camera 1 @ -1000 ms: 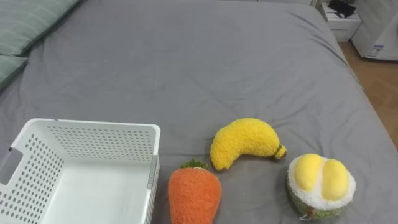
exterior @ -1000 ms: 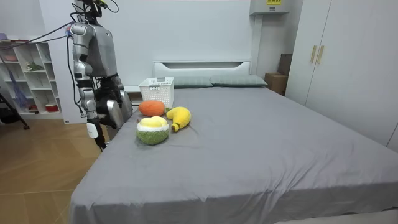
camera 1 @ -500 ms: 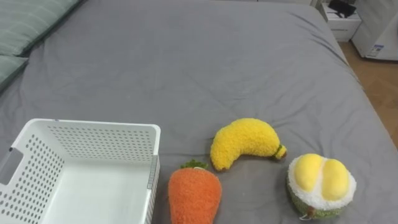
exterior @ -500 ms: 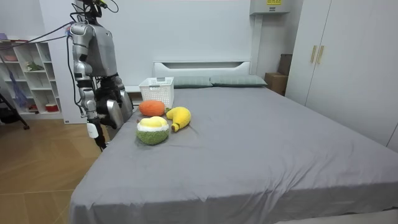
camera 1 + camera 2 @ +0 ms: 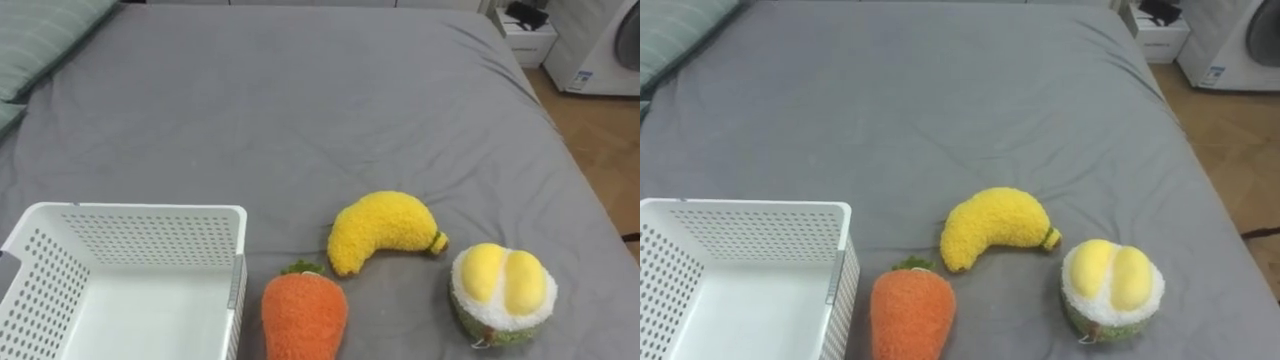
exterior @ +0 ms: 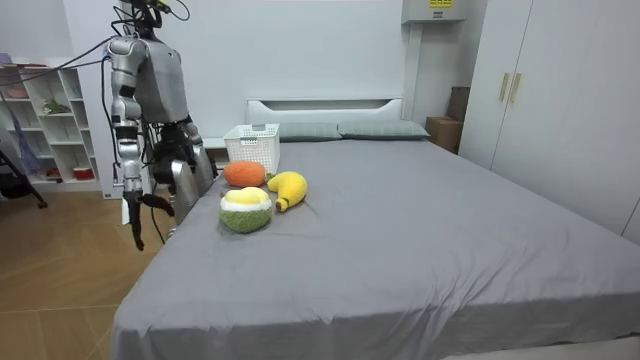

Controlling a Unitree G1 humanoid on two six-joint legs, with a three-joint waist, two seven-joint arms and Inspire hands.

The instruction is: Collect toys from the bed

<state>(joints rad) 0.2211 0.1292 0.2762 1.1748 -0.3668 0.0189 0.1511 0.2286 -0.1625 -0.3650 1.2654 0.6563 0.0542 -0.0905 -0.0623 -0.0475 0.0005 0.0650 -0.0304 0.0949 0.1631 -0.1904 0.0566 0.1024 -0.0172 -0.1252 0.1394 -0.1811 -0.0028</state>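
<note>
Three soft plush toys lie on the bed, none of them in a hand. The curved yellow banana (image 5: 385, 228) is in the middle. The orange carrot (image 5: 304, 316), with a small green top, is just beside it on the robot's left. The round durian (image 5: 502, 293), with a green shell, a white rim and two yellow lobes, is near it on the robot's right.

In the room view the robot stands at the side of the bed (image 5: 300, 100). Its right hand (image 6: 135, 228) hangs low beside the mattress, apart from all the toys. This hand is open. The durian is the toy nearest to it, and the banana and carrot lie beyond.

Farthest from the hand stands a white plastic basket (image 5: 150, 212) with perforated walls, touching the carrot or almost. It has nothing inside. The bed cover is smooth grey cloth with light wrinkles.
</note>
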